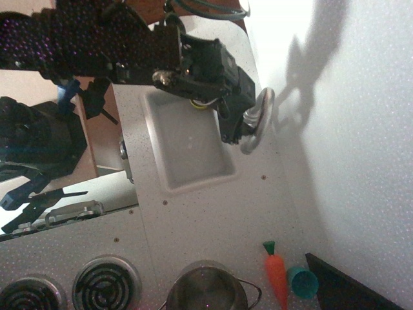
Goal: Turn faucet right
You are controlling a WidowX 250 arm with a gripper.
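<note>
Black robot gripper (237, 129) sits at the far-right rim of the white rectangular recessed sink basin (187, 145), pressed right against the shiny silver metal faucet with curved gooseneck spout (257, 120). Faucet is on the speckled white countertop (213, 206) just beside the sink's right edge, between sink and wall. Spout arcs along the rim, off the basin, tip ending near the sink's right edge. Faucet base is mostly hidden behind the gripper body.

Gripper state: can't tell. Fingers are dark, overlap the spout, and whether they close on it isn't resolvable. Contact with the spout looks likely.

Black arm with purple speckle (77, 39) comes in from upper left, across the sink's top edge.

Lower counter: orange toy carrot with green top (276, 274) lying just beside a teal plastic cup (302, 282); round steel pot (208, 287) at bottom edge; two black coil stove burners (104, 283) bottom left. All well apart from the faucet.
</note>
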